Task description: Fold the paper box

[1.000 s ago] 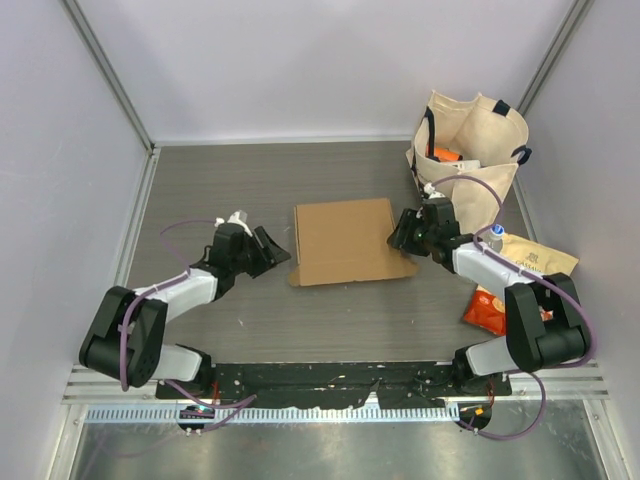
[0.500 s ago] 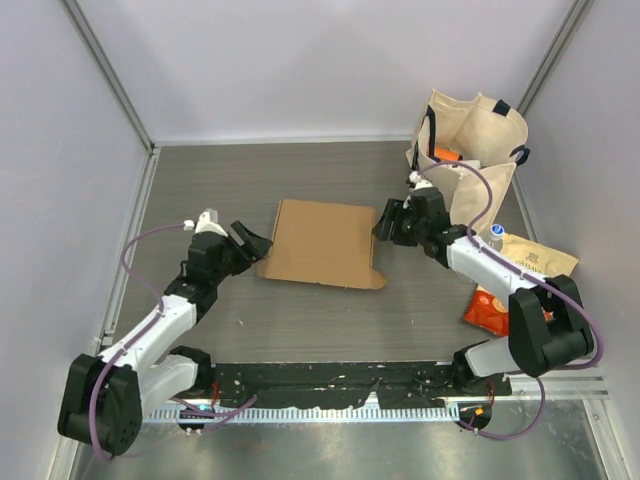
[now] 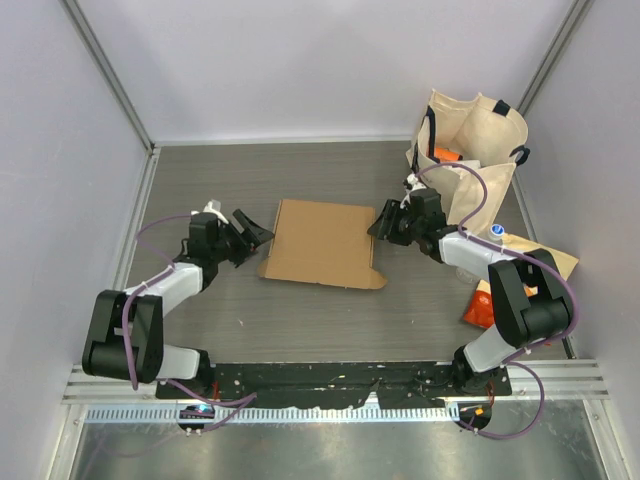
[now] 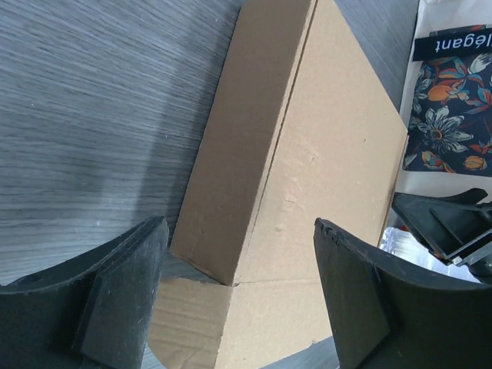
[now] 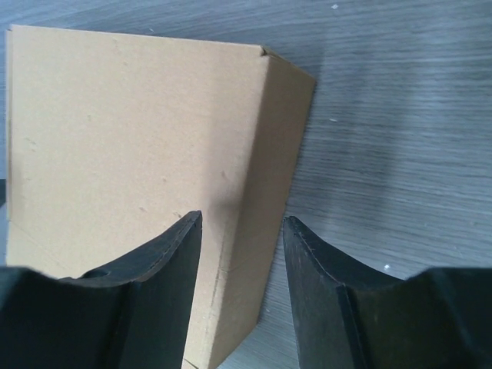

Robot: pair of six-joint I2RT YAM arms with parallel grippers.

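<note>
The paper box (image 3: 320,243) is a plain brown cardboard carton lying flat in the middle of the table, slightly skewed. A rounded flap sticks out at its near left corner (image 4: 184,323). My left gripper (image 3: 256,234) is open just left of the box. In the left wrist view the box (image 4: 307,154) has its near corner between the spread fingers (image 4: 115,300), untouched. My right gripper (image 3: 380,222) is at the box's right edge. In the right wrist view its jaws (image 5: 242,223) straddle the side wall of the box (image 5: 131,138), open, with a gap showing.
A cream tote bag (image 3: 470,150) stands at the back right, close behind my right arm. An orange snack bag (image 3: 480,305) and a tan packet (image 3: 535,258) lie by the right wall. Grey walls enclose the table on three sides.
The box has slid left and turned slightly, with my right gripper following its right edge. My left gripper drew back left and its jaws spread wider.
</note>
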